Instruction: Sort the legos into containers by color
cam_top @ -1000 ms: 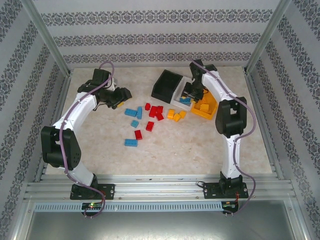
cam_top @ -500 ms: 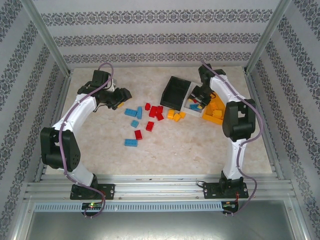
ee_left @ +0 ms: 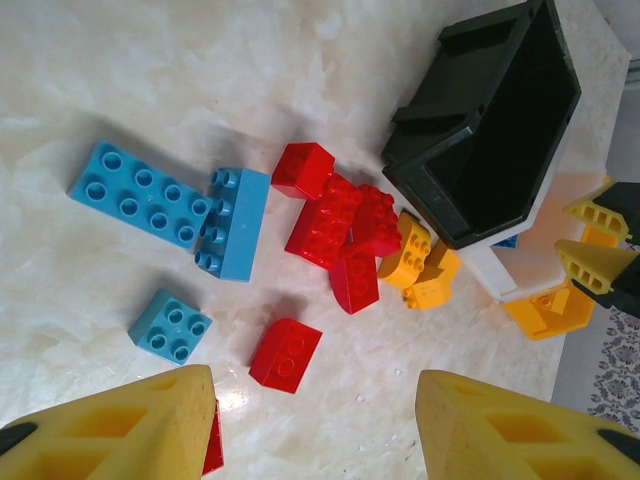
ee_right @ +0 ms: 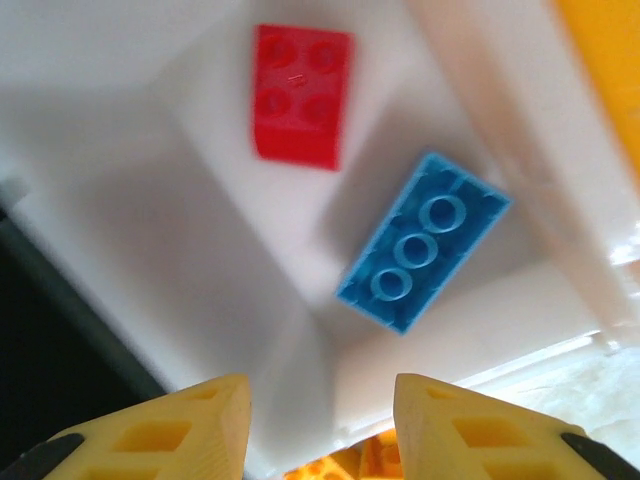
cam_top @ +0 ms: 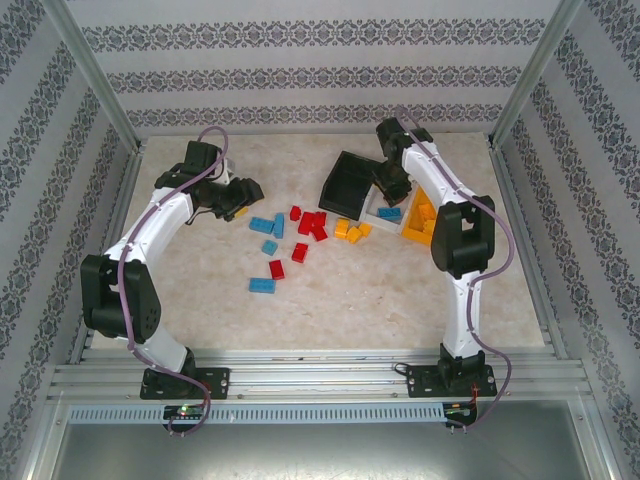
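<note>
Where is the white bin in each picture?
Top external: white bin right of centre, right next to the black bin.
Left wrist: white bin at the right, peeking out below the black bin.
Right wrist: white bin up close, holding a red lego and a blue lego.
Shared landmark: the black bin beside it.

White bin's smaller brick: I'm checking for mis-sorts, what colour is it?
The smaller brick is red, clearest in the right wrist view.
</note>
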`<state>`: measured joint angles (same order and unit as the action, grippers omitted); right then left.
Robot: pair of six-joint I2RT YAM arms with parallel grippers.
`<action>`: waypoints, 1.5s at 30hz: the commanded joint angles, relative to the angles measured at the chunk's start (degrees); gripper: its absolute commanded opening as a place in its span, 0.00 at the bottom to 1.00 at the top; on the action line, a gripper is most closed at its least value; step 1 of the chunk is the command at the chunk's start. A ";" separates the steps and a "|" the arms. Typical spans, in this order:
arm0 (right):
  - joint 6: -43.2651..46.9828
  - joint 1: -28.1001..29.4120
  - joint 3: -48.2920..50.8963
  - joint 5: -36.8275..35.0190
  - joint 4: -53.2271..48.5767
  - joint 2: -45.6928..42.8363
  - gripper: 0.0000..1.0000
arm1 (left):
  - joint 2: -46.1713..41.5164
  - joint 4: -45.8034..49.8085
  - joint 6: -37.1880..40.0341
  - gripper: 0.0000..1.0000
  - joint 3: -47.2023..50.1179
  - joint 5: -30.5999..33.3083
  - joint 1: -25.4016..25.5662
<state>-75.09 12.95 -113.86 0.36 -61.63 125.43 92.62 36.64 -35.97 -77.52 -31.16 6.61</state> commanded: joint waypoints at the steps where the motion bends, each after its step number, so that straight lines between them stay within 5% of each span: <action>1: -6.73 -0.52 2.92 -2.96 -2.12 -0.73 0.41 | -1.58 1.88 1.79 0.56 -0.05 -1.04 -1.04; 14: -8.61 0.10 -0.06 -2.80 -2.01 4.73 0.35 | -1.96 2.51 2.39 0.56 0.72 -1.19 -1.20; 35: -8.01 0.80 -0.18 -0.78 -1.01 10.18 0.47 | -2.53 3.21 2.97 0.56 1.57 -1.16 -2.30; 41: -6.83 0.28 0.09 0.07 0.47 11.62 0.35 | -3.16 3.24 2.92 0.56 2.71 -1.19 -2.75; 45: -5.97 -0.13 0.31 0.53 1.65 12.04 0.16 | -3.91 3.39 3.01 0.56 3.47 -1.19 -3.05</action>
<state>-82.06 13.23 -115.04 -0.56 -61.80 133.67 91.24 38.28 -34.63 -75.00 -31.68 4.38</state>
